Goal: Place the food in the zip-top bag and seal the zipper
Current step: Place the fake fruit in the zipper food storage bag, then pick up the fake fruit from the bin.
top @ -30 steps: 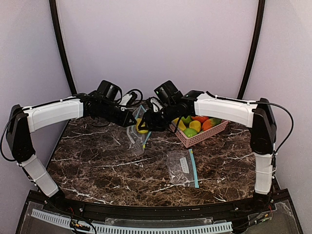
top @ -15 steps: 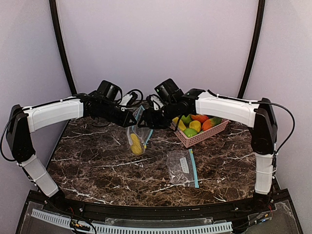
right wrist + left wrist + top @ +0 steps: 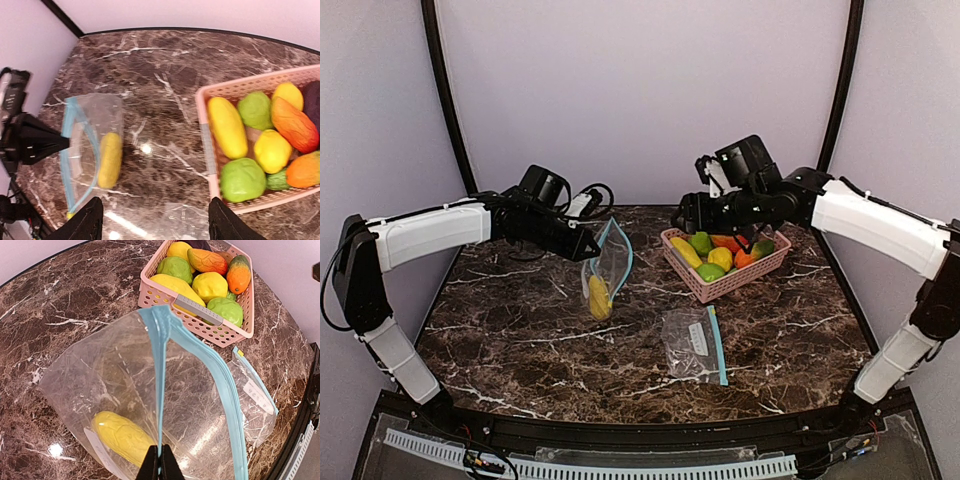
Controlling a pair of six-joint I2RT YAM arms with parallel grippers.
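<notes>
Now | left pincer (image 3: 160, 460) clamps bag (image 3: 115, 375), yellow food (image 3: 122, 436) inside | right pincer (image 3: 155, 220) wide | basket (image 3: 206, 145) stocked

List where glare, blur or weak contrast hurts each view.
Left wrist: sharp, with one lamp hotspot on the marble table and faint sheen on the zip-top bag. Right wrist: another hotspot between that bag and the basket. Top external: soft, even light, but the spare bag barely shows against the marble.

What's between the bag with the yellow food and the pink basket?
Nothing: only bare marble table between the bag and the basket, clearest in the right wrist view.
</notes>
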